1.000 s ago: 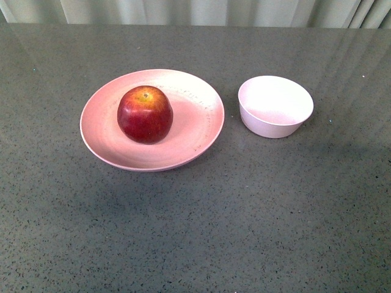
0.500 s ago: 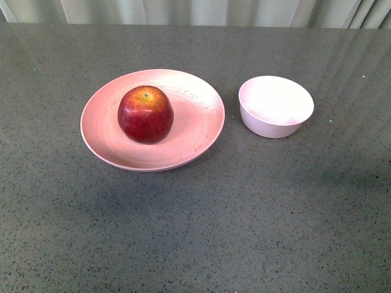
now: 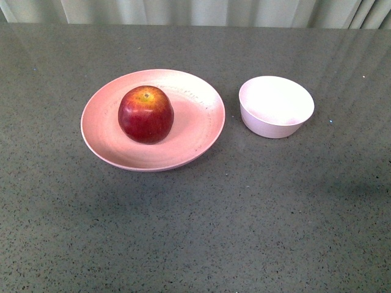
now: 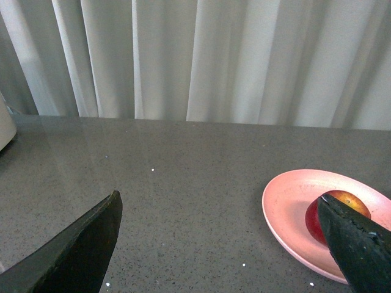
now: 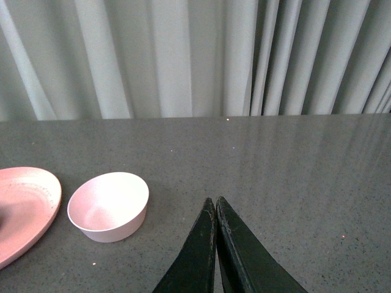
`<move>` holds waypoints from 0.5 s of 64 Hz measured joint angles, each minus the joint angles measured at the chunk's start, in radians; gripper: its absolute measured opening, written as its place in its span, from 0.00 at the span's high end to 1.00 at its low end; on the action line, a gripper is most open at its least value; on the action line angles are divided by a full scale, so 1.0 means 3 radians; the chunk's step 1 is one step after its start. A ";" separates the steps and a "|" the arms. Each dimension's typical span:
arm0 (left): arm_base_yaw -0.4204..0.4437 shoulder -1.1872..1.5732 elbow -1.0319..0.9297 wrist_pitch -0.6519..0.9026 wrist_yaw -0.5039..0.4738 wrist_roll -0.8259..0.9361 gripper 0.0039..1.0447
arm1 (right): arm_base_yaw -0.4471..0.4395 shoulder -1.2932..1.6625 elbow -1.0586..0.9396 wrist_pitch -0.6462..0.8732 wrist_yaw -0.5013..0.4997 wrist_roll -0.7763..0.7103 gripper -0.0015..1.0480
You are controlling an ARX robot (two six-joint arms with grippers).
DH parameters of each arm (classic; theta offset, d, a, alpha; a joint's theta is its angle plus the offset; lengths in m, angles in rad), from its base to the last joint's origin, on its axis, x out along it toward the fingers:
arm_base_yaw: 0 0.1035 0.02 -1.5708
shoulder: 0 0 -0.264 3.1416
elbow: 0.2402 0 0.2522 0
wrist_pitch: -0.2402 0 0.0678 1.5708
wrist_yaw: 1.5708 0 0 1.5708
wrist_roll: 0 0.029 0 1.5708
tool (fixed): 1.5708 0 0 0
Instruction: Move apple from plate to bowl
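While apple [image 3: 145,114] on plate [image 3: 201,125] nr bowl [image 3: 272,129]: L claw [image 4: 218,200] apart, R claw [image 5: 215,200] prob. together

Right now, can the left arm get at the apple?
Probably yes. The left tool is open, the apple sits uncovered on the plate, and in the left wrist view only bare table lies between them.

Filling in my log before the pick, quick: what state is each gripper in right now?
Left gripper: open wide, holding nothing.
Right gripper: closed tip to tip, holding nothing.
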 joint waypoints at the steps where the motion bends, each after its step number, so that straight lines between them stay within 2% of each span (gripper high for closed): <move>1: 0.0000 0.0000 0.0000 0.0000 0.0000 0.0001 0.08 | 0.0000 -0.0028 0.0000 -0.0027 0.0000 0.0000 0.98; 32: 0.0000 0.0000 0.0000 0.0000 0.0000 0.0001 0.08 | 0.0000 -0.0614 0.0000 -0.0608 0.0000 0.0000 0.98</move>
